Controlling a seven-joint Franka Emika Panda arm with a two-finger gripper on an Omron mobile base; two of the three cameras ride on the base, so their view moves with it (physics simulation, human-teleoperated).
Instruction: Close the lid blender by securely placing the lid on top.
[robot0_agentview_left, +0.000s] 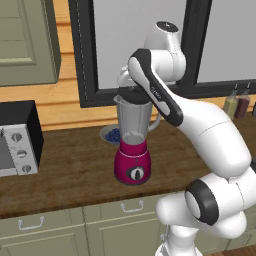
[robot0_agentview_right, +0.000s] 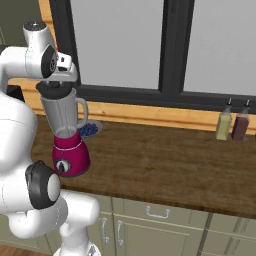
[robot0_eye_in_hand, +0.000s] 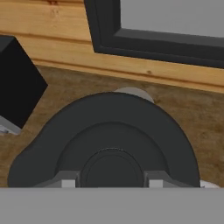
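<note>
**A:** Nearest us on the wooden counter (robot0_agentview_right: 165, 165), what stage is this at?

**B:** Late, I'd judge. The blender (robot0_agentview_left: 132, 145) stands upright on its magenta base toward the near edge, and the black lid (robot0_eye_in_hand: 105, 144) is right at the mouth of the clear jar. The gripper (robot0_agentview_left: 131, 91) is directly over it, jaws narrow and clamped on the lid's raised centre.

**A:** So it's on?

**B:** Roughly centred on the rim, by the two base views. Whether it is pressed fully home or resting just above the rim, I cannot tell. What seems left is seating it firmly, letting go and lifting clear.

**A:** What blocks the view?

**B:** From the left base camera the arm's dark forearm crosses the top of the jar, hiding part of the rim. From the hand camera the lid covers almost all of the jar beneath; a pale sliver of the bowl behind peeks past its far edge.

**A:** And further back?

**B:** Just behind the blender sits a bowl of blueberries (robot0_agentview_right: 90, 129), half hidden by the jar. At the far left is a toaster oven (robot0_agentview_left: 17, 145), cut off by the frame. Far right, two bottles (robot0_agentview_right: 232, 125) stand under the window.
</note>
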